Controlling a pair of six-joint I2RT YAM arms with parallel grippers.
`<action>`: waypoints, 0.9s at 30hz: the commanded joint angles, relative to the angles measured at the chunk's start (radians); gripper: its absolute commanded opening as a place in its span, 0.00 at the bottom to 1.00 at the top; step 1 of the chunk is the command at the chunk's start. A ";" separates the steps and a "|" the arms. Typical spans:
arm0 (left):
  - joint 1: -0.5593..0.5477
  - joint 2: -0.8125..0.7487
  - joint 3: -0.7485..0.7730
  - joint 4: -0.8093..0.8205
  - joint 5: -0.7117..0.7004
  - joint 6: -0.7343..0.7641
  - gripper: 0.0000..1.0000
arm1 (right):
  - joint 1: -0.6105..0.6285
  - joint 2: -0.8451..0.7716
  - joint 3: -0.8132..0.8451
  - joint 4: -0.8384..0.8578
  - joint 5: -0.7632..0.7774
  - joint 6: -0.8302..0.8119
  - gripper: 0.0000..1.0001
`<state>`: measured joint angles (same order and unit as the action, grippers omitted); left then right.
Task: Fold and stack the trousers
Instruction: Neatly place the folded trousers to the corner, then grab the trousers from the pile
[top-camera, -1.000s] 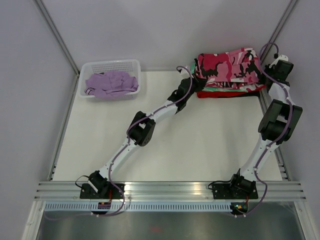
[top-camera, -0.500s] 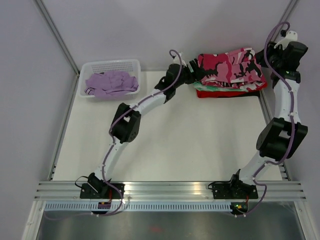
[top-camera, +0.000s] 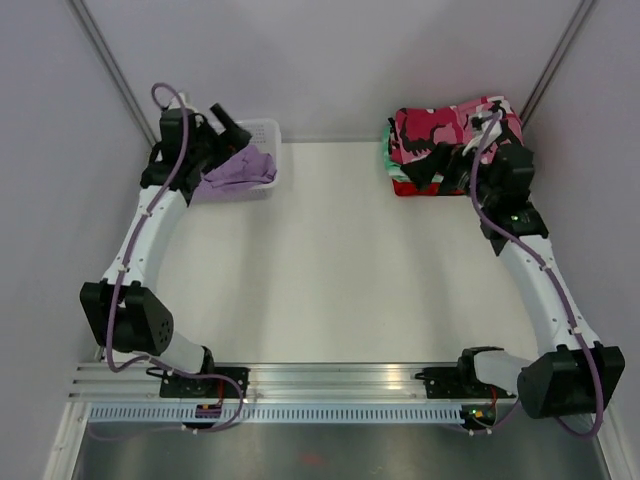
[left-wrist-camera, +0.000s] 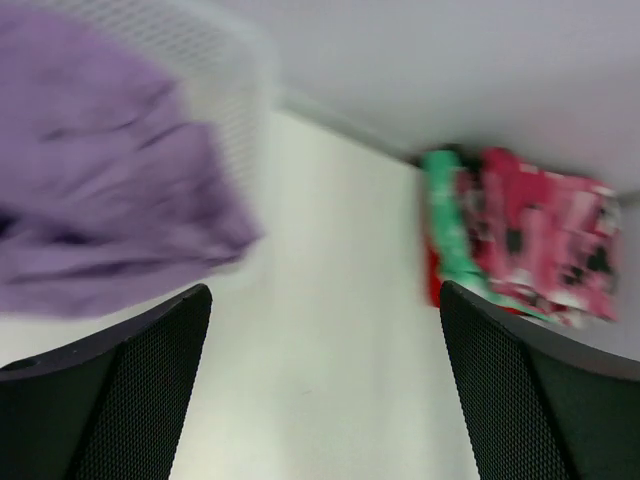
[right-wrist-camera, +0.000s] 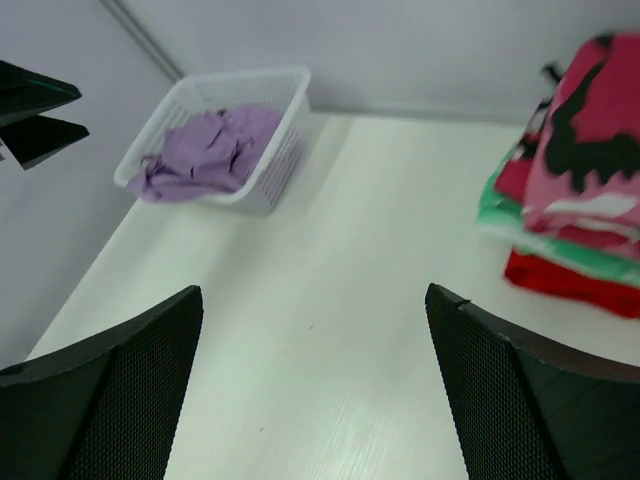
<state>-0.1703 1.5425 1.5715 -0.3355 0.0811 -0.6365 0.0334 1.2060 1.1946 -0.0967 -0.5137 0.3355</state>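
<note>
I have the left hand (top-camera: 226, 120) up at the far left corner, hovering over the white basket (top-camera: 264, 128), and in its wrist view both fingers (left-wrist-camera: 130, 390) stand wide apart with nothing between them. The lilac trousers (top-camera: 246, 166) lie bunched in that basket, unfolded (the left wrist picture is blurred, so I can't make out more of how the cloth lies). The right hand (top-camera: 445, 168) sits at the far right, just by the near left side of the pile of clothes; its fingers (right-wrist-camera: 110, 390) are spread wide too and carry nothing. The camouflage trousers (top-camera: 452, 124) lie folded on top of that pile at the far right corner of the desk (top-camera: 330, 270), resting on a green-and-white folded garment (right-wrist-camera: 545, 250), which lies in turn on a red folded garment (right-wrist-camera: 570, 280). From the right wrist I look across bare desk to the basket at the far left, well apart from the pile.
</note>
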 joint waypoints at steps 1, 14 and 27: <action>0.142 -0.033 -0.172 -0.221 -0.069 0.048 1.00 | 0.100 -0.034 -0.162 0.002 0.030 0.077 0.98; 0.322 0.047 -0.309 -0.103 -0.096 -0.006 0.94 | 0.258 -0.103 -0.322 -0.072 0.164 0.076 0.98; 0.322 0.171 -0.261 0.082 -0.018 -0.100 0.71 | 0.258 -0.106 -0.309 -0.127 0.241 0.030 0.98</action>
<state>0.1493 1.6920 1.2667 -0.3393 0.0139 -0.6922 0.2878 1.1061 0.8654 -0.2272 -0.2993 0.3779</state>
